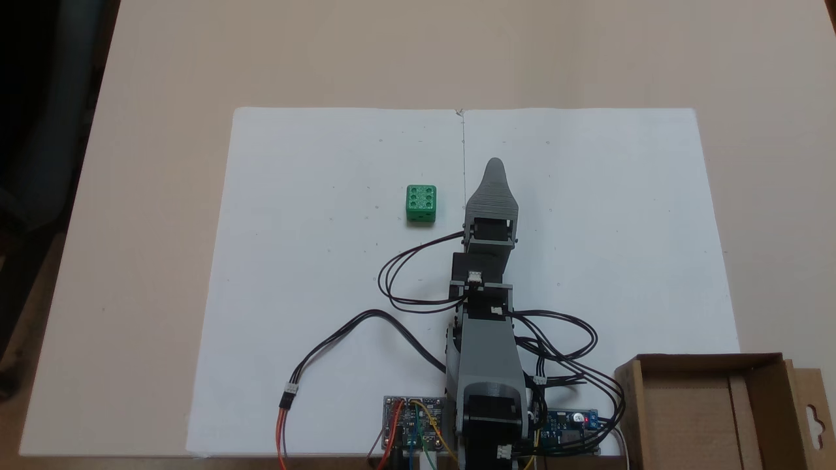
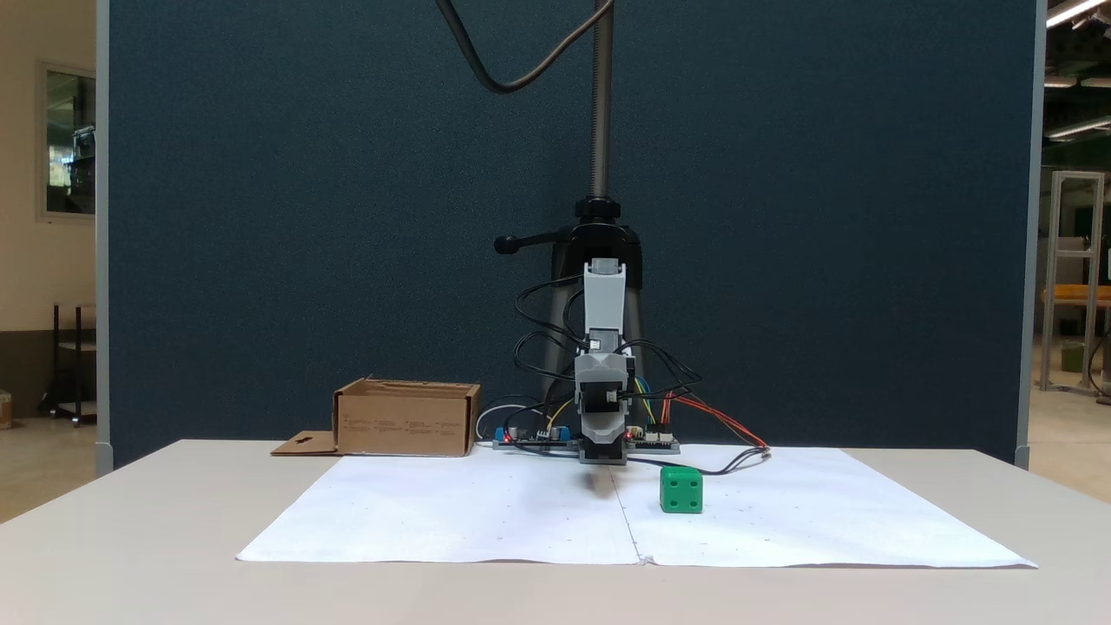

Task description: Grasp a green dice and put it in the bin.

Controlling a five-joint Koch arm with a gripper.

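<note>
The green dice (image 1: 421, 203) lies on the white paper, and from the front the dice (image 2: 680, 490) sits just right of the paper's centre seam. My gripper (image 1: 494, 166) points away from the arm's base, low over the paper and a short way right of the dice, apart from it. The gripper (image 2: 604, 456) is part open and holds nothing. The bin (image 1: 708, 360), a brown cardboard box with a hanger-hole flap, stands at the lower right beside the arm's base. In the front view the bin (image 2: 406, 421) is at the left.
White paper sheets (image 1: 313, 294) cover the beige table (image 1: 157, 78). Black cables (image 1: 405, 281) loop beside the arm, and circuit boards (image 1: 415, 421) sit at its base. A camera stand pole (image 2: 599, 104) rises behind the arm, before a dark blue partition.
</note>
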